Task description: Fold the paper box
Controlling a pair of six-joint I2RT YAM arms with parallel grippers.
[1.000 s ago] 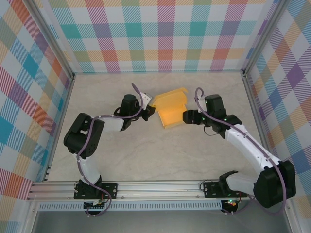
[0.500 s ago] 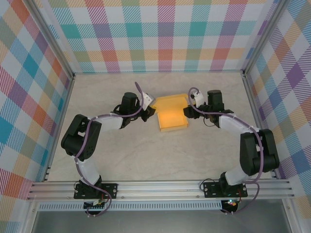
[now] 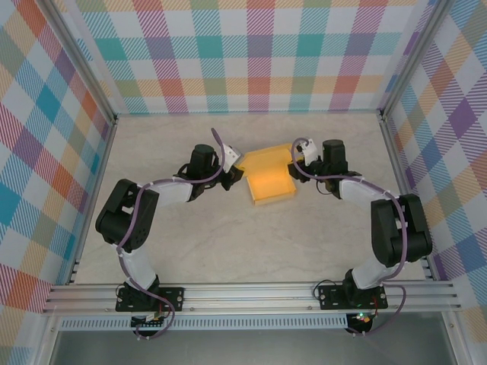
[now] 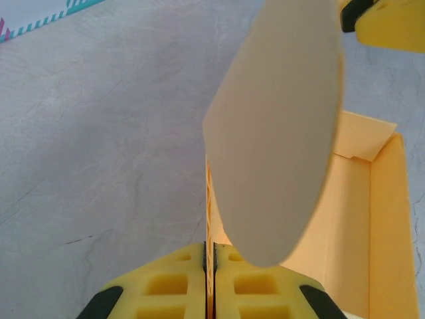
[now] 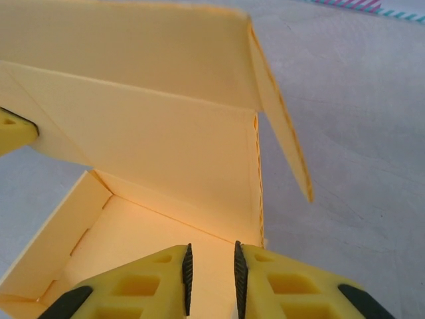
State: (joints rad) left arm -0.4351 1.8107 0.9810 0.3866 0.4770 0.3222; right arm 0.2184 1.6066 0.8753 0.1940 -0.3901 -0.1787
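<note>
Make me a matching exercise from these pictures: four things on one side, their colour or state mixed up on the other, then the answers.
Things:
1. left gripper
2. right gripper
3. paper box
4. table

Colour or state:
A. pale and marbled
B. yellow-orange, walls partly raised
C. shut on a thin edge of card
D. jaws a little apart

Pairs: 1-C, 2-D, 3-B, 4-A
</note>
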